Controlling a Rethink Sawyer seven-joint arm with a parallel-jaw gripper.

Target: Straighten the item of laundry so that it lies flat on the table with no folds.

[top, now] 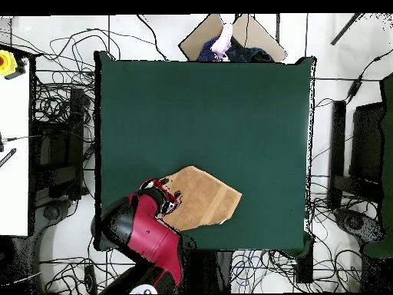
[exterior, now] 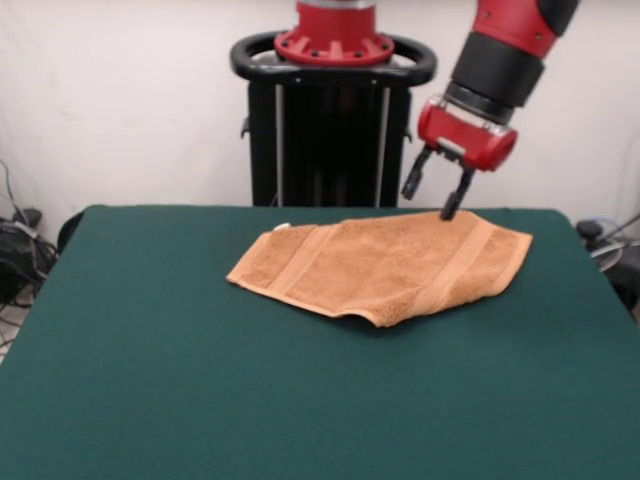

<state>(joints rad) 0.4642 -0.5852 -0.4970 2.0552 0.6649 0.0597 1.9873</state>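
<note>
Table, near part: the dark green table point(exterior: 200, 400) is bare across the front view's foreground.
Towel: the tan-orange hand towel point(exterior: 385, 265) lies on the far half of the table, towards 1 o'clock from the table's centre in the front view. Its near edge at 6 o'clock looks doubled under, so I judge that it is not yet flat.
Long axis: it runs from 9 o'clock, slightly low, to 3 o'clock, slightly high, with two woven bands crossing it.
Tag: a small white tag point(exterior: 282, 227) sits at the towel's far 10 o'clock corner.
Gripper: the gripper point(exterior: 432, 197) hangs over the towel's far edge at about 1 o'clock. The jaws are spread apart and grasp nothing; both fingertips are well above the cloth, and touch nothing.
Key relation: the towel lies below and towards 7 o'clock from the jaws, so the fold is on the side opposite the gripper.
Overhead: the arm covers the towel's point(top: 201, 198) corner nearest the robot's base.
Pedestal: the black pedestal point(exterior: 330, 130) stands beyond the table's far edge.
</note>
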